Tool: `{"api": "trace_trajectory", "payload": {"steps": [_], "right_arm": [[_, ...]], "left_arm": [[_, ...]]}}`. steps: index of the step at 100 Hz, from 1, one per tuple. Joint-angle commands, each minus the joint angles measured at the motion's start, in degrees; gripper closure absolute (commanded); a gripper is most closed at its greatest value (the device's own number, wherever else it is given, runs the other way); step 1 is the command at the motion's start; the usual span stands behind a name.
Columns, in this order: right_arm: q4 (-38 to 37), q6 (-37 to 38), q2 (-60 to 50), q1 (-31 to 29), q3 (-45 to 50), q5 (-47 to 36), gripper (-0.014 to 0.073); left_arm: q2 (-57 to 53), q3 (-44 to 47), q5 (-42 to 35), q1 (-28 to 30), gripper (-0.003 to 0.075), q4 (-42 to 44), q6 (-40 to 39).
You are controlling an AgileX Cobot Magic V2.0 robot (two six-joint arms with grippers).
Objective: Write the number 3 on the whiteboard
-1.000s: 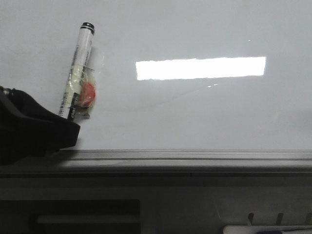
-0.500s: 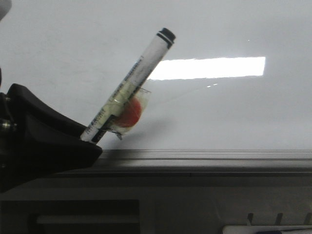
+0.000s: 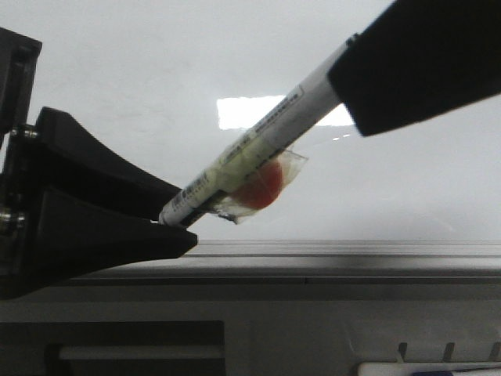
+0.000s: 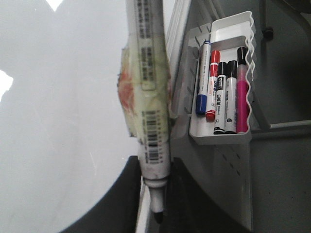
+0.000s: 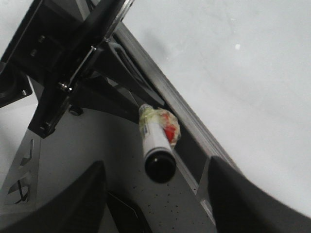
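Marker [image 3: 258, 149] held slanted in front of the whiteboard [image 3: 156, 70], tip end low and clamped in the left gripper [image 3: 168, 223], cap end high and hidden behind the dark body of the right gripper [image 3: 368, 74]. No number 3 visible on the board; surface bare apart from a bright rectangular reflection [image 3: 250, 111], partly covered by the marker. Grey metal ledge [image 3: 352, 254] along the board's lower edge. Clear tape with an orange-red patch [image 3: 261, 186] wrapped round the barrel.

Left wrist view: left fingers closed on the marker's lower barrel, dark nib [image 4: 158, 213] poking out between them; white tray [image 4: 228, 77] of blue, red, black and pink pens beside the board, only a corner of it seen from the front.

Right wrist view: black cap end [image 5: 160, 167] seen end-on between the two right fingers [image 5: 243, 194], spread wide and touching nothing; fingertips in view but blurred.
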Motion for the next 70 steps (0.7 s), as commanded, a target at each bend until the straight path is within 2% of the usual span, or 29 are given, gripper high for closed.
{"api": "trace_trajectory", "payload": {"steps": [1,16,48,55,66,70], "right_arm": [[0.66,-0.98,1.76,1.17,-3.05,-3.83,0.0193],[0.66,-2.56,5.27,3.02,-4.80,-4.36,0.0236],[0.55,-2.56,9.46,3.27,-5.48,-5.43,0.0263],[0.55,-2.56,9.72,3.27,-5.48,-5.53,0.0353],[0.40,-2.56,9.72,3.27,-5.48,-5.00,0.0664],[-0.06,-2.56,9.72,3.27,-5.48,-4.74,0.0651]], "left_arm": [[-1.13,-1.15,-4.75,-0.48,0.0741,0.33,-0.34],[-1.13,-1.15,-4.75,-0.48,0.0741,1.46,-0.34],[-1.13,-1.15,-4.75,-0.48,0.0741,1.88,-0.34],[-1.13,-1.15,-4.75,-0.48,0.0741,1.88,-0.34],[-1.13,-1.15,-4.75,-0.48,0.0741,1.88,-0.34],[-1.13,-1.15,-4.75,-0.48,0.0741,1.88,-0.34]]}}
